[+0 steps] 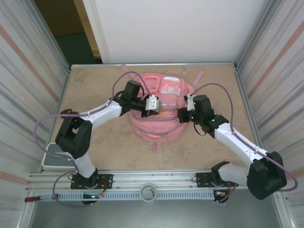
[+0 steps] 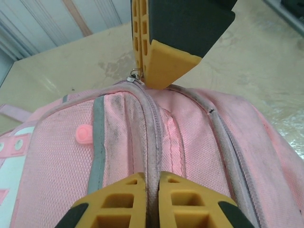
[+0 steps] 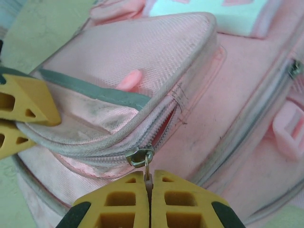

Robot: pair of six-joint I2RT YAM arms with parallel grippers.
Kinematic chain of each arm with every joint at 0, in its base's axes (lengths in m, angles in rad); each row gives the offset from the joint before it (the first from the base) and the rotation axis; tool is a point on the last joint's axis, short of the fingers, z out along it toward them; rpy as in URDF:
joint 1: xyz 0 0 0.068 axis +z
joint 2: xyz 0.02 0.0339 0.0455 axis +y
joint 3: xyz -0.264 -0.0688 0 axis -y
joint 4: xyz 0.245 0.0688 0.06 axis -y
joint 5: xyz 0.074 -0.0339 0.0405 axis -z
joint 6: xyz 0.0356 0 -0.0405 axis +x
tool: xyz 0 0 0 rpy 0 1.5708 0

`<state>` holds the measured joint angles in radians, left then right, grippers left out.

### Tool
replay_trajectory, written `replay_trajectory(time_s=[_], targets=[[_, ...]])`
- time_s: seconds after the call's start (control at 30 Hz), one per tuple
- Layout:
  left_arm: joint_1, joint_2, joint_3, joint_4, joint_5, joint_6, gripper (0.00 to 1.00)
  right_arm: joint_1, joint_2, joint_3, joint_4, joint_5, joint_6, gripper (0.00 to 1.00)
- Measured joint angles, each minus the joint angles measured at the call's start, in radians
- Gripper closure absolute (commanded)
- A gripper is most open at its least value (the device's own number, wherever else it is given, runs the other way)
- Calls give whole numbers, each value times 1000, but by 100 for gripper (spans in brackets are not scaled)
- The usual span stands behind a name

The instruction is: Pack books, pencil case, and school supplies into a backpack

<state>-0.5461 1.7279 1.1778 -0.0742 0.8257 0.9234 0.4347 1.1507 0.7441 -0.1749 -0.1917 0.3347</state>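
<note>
The pink backpack (image 1: 159,126) lies in the middle of the table, with its white patch (image 1: 169,88) facing up. My left gripper (image 1: 155,106) (image 2: 151,179) is shut on the grey zip seam (image 2: 153,137) along the backpack's top edge. My right gripper (image 1: 182,114) (image 3: 149,179) is shut on the small pull tab of the metal zip slider (image 3: 140,156). Behind the slider the zip gapes a little. The two grippers face each other across the bag, close together. The books, pencil case and school supplies are out of view.
Ribbed walls (image 1: 28,85) close in the sandy table (image 1: 95,85) on the left and right. A pink strap (image 1: 197,77) trails from the back of the bag. A pale tray (image 1: 50,156) sits at the near left by the arm rail (image 1: 152,183).
</note>
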Motion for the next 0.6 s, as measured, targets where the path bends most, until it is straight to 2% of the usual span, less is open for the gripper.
replay_trajectory(time_s=[0.17,0.27,0.47,0.6], targets=[[56,0,-1,-34,108,27,90,-69,16,26,-3,-141,-23,100],[90,0,-11,-43,155,42,90,-115,79,76,-6,-233,-26,100],[118,0,-26,-63,159,60,90,-144,230,138,-28,-350,-21,100],[121,0,-29,-72,159,60,89,-148,242,141,-26,-373,-10,97]])
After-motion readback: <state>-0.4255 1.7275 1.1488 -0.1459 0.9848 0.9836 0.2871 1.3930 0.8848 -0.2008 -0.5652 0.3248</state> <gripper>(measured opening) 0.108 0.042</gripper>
